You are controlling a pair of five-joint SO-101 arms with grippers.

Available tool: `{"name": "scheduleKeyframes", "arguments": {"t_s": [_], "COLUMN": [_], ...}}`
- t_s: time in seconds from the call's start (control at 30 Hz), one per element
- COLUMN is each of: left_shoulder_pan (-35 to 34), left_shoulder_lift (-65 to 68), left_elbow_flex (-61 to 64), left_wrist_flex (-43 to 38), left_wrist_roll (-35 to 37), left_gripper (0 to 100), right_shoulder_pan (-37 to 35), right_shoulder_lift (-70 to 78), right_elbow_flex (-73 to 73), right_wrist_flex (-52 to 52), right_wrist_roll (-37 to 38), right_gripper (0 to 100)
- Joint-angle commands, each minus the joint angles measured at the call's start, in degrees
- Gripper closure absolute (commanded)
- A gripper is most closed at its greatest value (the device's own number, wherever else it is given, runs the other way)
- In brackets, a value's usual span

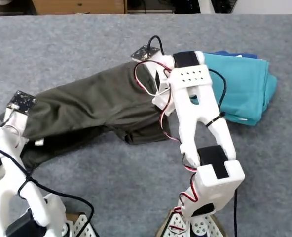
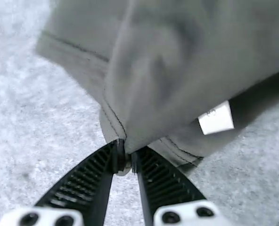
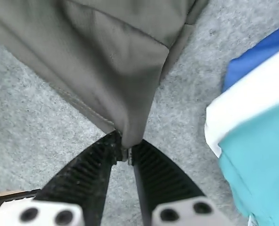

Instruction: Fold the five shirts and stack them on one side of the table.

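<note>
Two grippers, both clamped on one olive shirt [image 1: 91, 106]. Left gripper [image 2: 124, 157]: jaws pinched together on a stitched corner of the cloth, with fabric bunched between the tips and spreading away ahead of them. White label [image 2: 216, 117] on the shirt, just past the left gripper's tips and off to one side, next to a sewn edge.

Right gripper [image 3: 124, 151]: jaws closed on another hemmed corner, cloth fanning out ahead of the tips. The shirt spans between the two grippers as a long band. Both held ends look raised off the grey table [image 1: 62, 44]. A lower flap lies on the table between the grippers.

Folded stack [image 1: 244, 98] sits near the right gripper, on the side away from the left gripper. It lies apart from the held corner, with a strip of table between them. Teal shirt [image 3: 262, 165] is on top of the stack, a white layer [image 3: 252, 103] at its edge, and a blue shirt [image 3: 255, 63] farther from the right gripper's tips. From above, the right arm crosses over part of the teal shirt.
</note>
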Motion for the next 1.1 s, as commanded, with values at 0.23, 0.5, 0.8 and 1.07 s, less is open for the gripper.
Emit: {"name": "scheduleKeyframes", "arguments": {"t_s": [0.23,0.5,0.8,1.07], "left_shoulder_pan": [0.1,0.0,-2.3,-4.7], "left_shoulder_lift": [-0.8,-0.9,-1.5,-0.7], "left_elbow_flex": [6.0,5.9,-7.6,-27.4], "left_wrist_flex": [-6.5,-3.8,12.6,21.3], "left_wrist_roll": [-0.8,-3.4,-5.2,-9.1], "left_gripper": [98,98,79,97], "right_shoulder_pan": [1.0,0.7,-2.2,-4.4], "right_shoulder_lift": [1.0,0.9,-0.4,0.3], "right_elbow_flex": [2.2,8.6,-0.7,-12.5], "right_wrist_flex": [-1.8,-5.9,-0.2,2.1], "right_wrist_roll": [-0.7,0.1,8.0,8.8], "right_gripper": [99.8,99.6,61.5,79.3]}}
